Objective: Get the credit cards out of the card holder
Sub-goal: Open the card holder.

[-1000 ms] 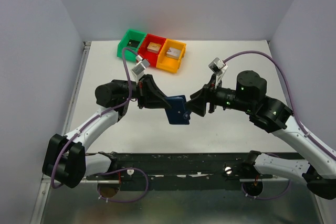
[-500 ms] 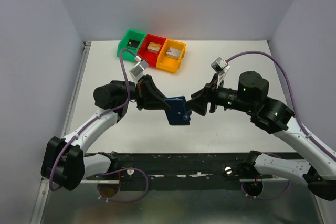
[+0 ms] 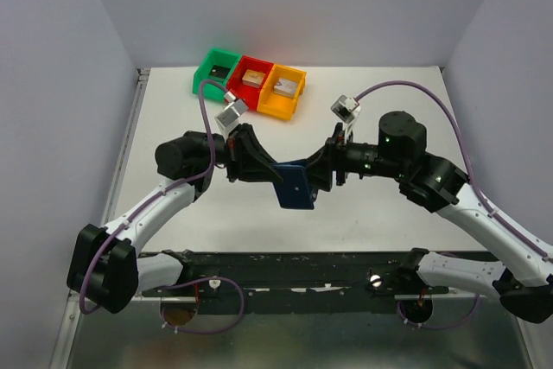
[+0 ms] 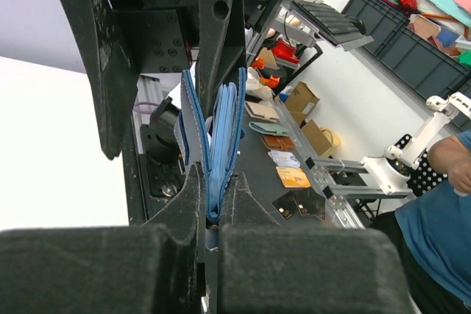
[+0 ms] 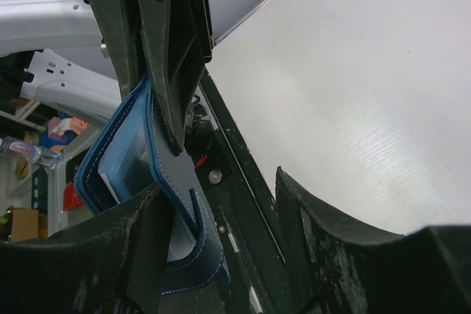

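The card holder [image 3: 295, 189], a dark navy wallet, hangs in the air above the table's middle. My left gripper [image 3: 275, 172] is shut on its left edge. In the left wrist view the card holder [image 4: 221, 123] stands edge-on between my left gripper's [image 4: 215, 182] pads, its light blue pockets showing. My right gripper [image 3: 318, 177] is open at the wallet's right edge. In the right wrist view the card holder [image 5: 125, 145] hangs partly open, its flap between the jaws of my right gripper [image 5: 235, 248], against the left finger. A pale edge, perhaps a credit card [image 5: 107, 176], shows in a pocket. Other cards are hidden.
Green [image 3: 218, 69], red [image 3: 251, 79] and orange [image 3: 283, 91] bins stand in a row at the table's back, each with a small block. The white table [image 3: 389, 213] lies below both arms. Several loose cards [image 4: 292, 176] lie on a dark bench beyond the table.
My right gripper has moved left and reached the wallet's right edge, jaws open around its flap. My left gripper still holds the wallet in the same place.
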{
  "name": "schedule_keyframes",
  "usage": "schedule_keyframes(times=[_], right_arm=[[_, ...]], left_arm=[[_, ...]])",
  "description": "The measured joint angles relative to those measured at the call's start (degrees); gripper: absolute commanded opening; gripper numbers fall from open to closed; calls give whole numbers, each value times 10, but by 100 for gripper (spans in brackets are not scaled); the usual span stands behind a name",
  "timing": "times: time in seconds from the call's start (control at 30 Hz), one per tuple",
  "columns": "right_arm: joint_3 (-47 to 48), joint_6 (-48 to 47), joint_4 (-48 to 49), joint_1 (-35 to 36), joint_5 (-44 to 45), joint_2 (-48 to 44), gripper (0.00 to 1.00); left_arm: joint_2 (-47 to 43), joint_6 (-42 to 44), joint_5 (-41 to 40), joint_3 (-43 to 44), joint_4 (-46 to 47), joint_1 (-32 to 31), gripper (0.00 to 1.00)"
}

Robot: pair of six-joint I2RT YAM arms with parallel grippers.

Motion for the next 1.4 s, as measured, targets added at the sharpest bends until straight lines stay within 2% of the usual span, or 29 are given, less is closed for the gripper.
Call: schedule_keyframes(times=[0.13, 0.23, 0.43, 0.5, 0.6, 0.67, 0.7, 0.73, 0.93, 1.0, 1.07, 1.1, 1.13, 1.23, 1.33, 1.4], right_arm=[[3, 2, 2, -1, -17, 12, 57], [5, 2, 5, -1, -26, 18, 47], [8, 1, 3, -1, -45, 24, 16], [11, 0, 0, -1, -47, 25, 1], [17, -7, -10, -1, -45, 25, 0], [25, -13, -21, -1, -37, 25, 0], [27, -17, -24, 0, -30, 25, 0], [31, -18, -27, 0, -24, 27, 0], [58, -36, -104, 0, 50, 25, 0], [68, -40, -131, 0, 91, 25, 0], [76, -43, -156, 0, 133, 25, 0], [82, -43, -169, 0, 155, 26, 0], [85, -43, -179, 0, 175, 28, 0], [93, -43, -198, 0, 221, 35, 0], [93, -41, -202, 0, 240, 42, 0], [93, -35, -202, 0, 243, 46, 0]], left_arm=[[7, 0, 1, 10, 0, -4, 0], [13, 0, 1, 17, 0, -4, 0], [28, 4, 0, 18, -2, -6, 0], [31, 7, -1, 18, -3, -6, 1], [34, 7, -7, 18, -3, -5, 14], [36, 7, -12, 18, -3, -2, 43], [37, 7, -16, 17, -3, 2, 52], [37, 8, -22, 14, -3, 6, 99], [39, 21, -99, -36, 0, 103, 99], [28, 59, -139, -59, -53, 128, 99], [-10, 132, -199, -68, -199, 139, 99], [-37, 189, -254, -57, -306, 134, 99], [-60, 236, -311, -38, -397, 123, 99], [-90, 336, -450, 37, -593, 86, 99], [-109, 370, -542, 63, -683, 71, 99], [-126, 374, -570, 36, -688, 71, 99]])
